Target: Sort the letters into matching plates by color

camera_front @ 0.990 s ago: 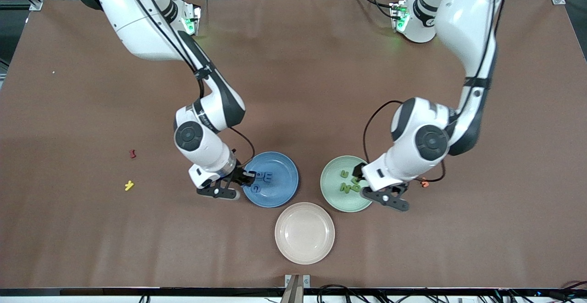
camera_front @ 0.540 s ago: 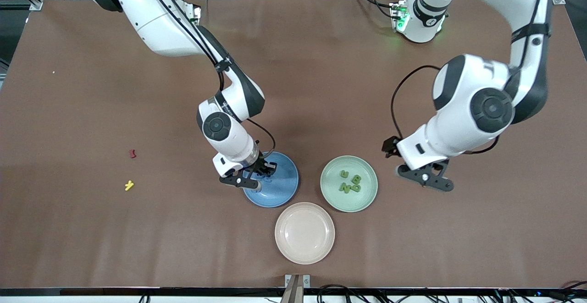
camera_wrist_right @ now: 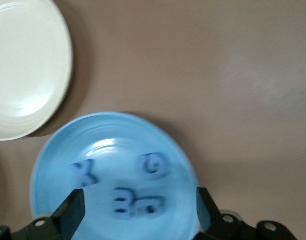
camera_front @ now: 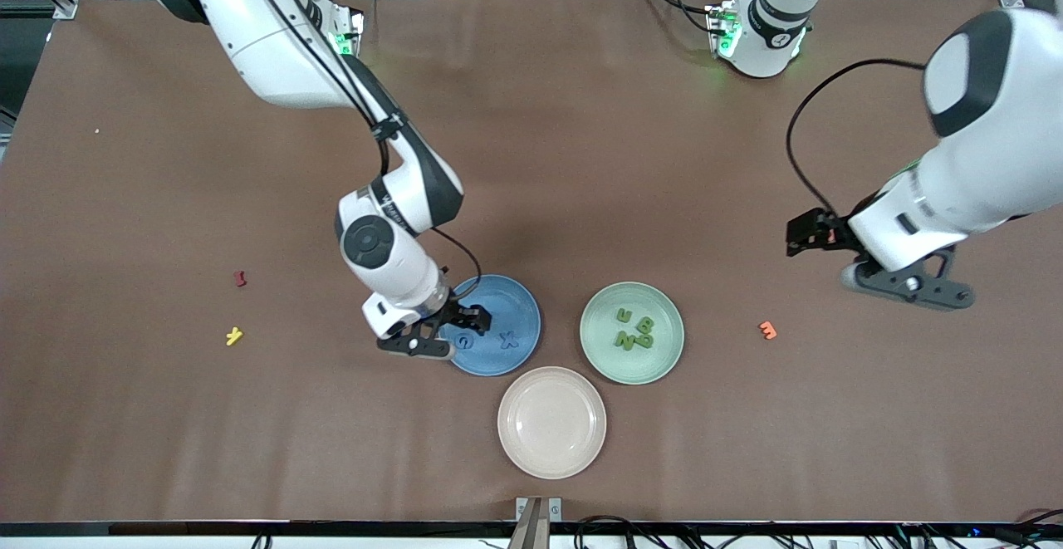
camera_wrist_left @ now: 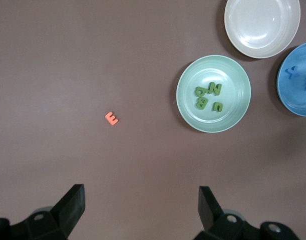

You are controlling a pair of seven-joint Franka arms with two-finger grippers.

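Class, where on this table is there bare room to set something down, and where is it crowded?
Bare: between the red letter and the blue plate; between the orange letter and the green plate. Crowded: those plates and the cream plate.

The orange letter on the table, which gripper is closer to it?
Left. The left gripper hangs open above the table beside the orange letter, toward the left arm's end; the right gripper is over the blue plate.

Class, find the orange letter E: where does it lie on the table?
The orange letter E lies on the bare table beside the mint green plate, toward the left arm's end.
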